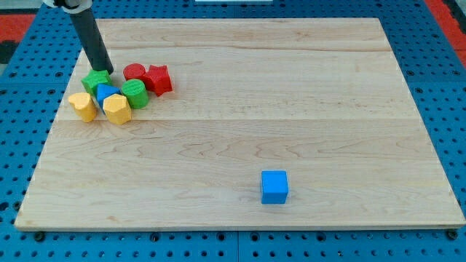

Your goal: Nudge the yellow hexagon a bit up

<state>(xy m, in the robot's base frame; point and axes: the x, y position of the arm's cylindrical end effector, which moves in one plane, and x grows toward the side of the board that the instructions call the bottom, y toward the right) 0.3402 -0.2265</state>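
Observation:
The yellow hexagon (117, 108) sits at the left of the wooden board (240, 131), at the lower edge of a tight cluster. A second yellow block (84, 105) lies just to its left. A small blue block (106, 92) and a green cylinder (135, 94) sit right above the hexagon. A green block (95, 79) is at the cluster's upper left. A red cylinder (134, 72) and a red star-like block (158, 78) sit at the upper right. My tip (106, 72) is at the green block's upper right edge, above the hexagon.
A blue cube (274, 187) stands alone near the board's bottom edge, right of centre. A blue pegboard surface (444, 87) surrounds the board. The board's left edge is close to the cluster.

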